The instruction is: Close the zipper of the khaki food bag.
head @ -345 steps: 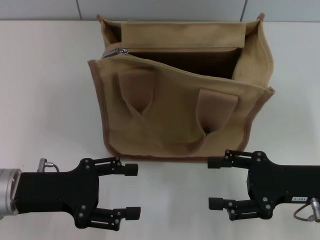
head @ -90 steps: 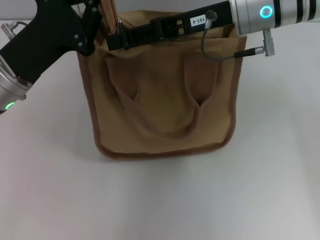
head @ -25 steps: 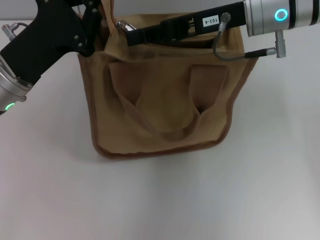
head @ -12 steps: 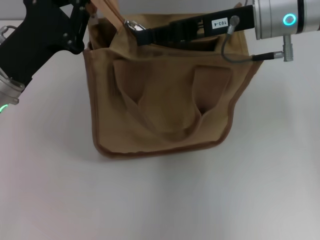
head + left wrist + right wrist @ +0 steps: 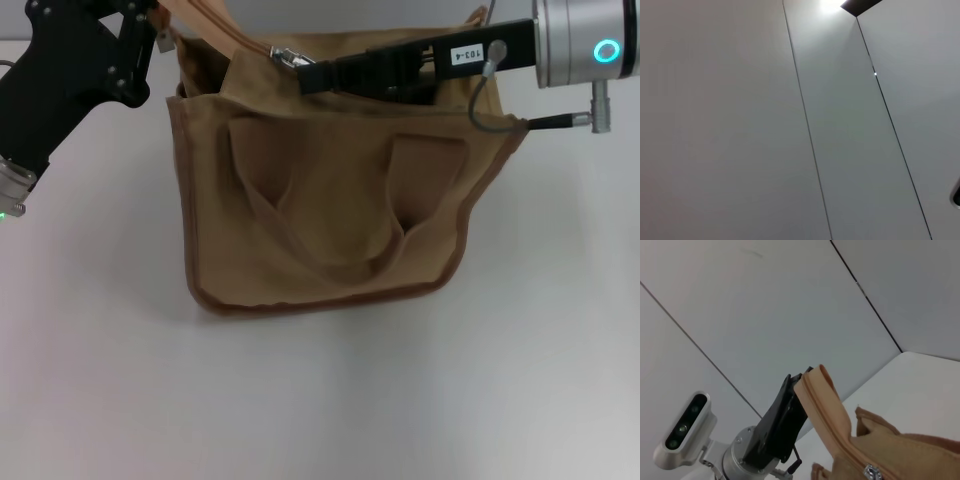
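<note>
Standing on the white desk (image 5: 120, 380): khaki food bag (image 5: 330, 220). Reaching across its top from the right, right tool (image 5: 300, 68) pinched on the zipper (image 5: 215, 25) pull tab. Raised at far left, left tool (image 5: 160, 20) gripping the zipper's end strip.

White table (image 5: 320, 400); khaki food bag (image 5: 330, 220) stands on it, far-centre.

Plenty of open table (image 5: 330, 400) in front of the khaki food bag (image 5: 330, 220) and on both sides. Up top it's crowded: the right gripper (image 5: 305, 72) lies across the mouth, the left gripper (image 5: 150, 25) blocks the left corner.
</note>
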Robot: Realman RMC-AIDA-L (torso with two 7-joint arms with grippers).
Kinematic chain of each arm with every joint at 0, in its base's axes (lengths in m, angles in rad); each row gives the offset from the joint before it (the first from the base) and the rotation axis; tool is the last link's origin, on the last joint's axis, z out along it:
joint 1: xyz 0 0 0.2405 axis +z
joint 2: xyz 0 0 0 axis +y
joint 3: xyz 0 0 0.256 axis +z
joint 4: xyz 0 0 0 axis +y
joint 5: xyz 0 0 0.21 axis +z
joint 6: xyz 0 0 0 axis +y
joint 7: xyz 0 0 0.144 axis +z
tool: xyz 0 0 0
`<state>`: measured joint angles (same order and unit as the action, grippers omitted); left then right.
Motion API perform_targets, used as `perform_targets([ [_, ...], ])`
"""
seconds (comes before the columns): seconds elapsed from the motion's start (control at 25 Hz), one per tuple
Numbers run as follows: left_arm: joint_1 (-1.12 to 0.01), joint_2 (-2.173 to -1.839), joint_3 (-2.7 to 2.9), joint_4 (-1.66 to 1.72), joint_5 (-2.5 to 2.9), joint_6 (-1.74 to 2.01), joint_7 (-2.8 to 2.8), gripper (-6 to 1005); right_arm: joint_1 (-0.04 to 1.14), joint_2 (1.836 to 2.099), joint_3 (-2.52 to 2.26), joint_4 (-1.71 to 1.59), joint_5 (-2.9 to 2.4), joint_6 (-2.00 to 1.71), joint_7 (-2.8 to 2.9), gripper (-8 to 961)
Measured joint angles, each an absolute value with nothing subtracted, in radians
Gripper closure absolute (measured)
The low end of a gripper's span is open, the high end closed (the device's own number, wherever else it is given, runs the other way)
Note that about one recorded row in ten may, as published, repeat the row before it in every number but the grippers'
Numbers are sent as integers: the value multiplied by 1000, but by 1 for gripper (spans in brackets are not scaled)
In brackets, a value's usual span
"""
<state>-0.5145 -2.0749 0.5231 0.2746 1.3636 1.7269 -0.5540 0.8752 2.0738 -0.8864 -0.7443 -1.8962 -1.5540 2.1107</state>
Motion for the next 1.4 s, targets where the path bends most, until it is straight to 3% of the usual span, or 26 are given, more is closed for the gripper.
perform_targets([
  [1.4, -491, -2074, 522, 275, 1321, 1678, -554, 950, 643, 2052, -762, -851, -1840, -1605, 2074, 837],
])
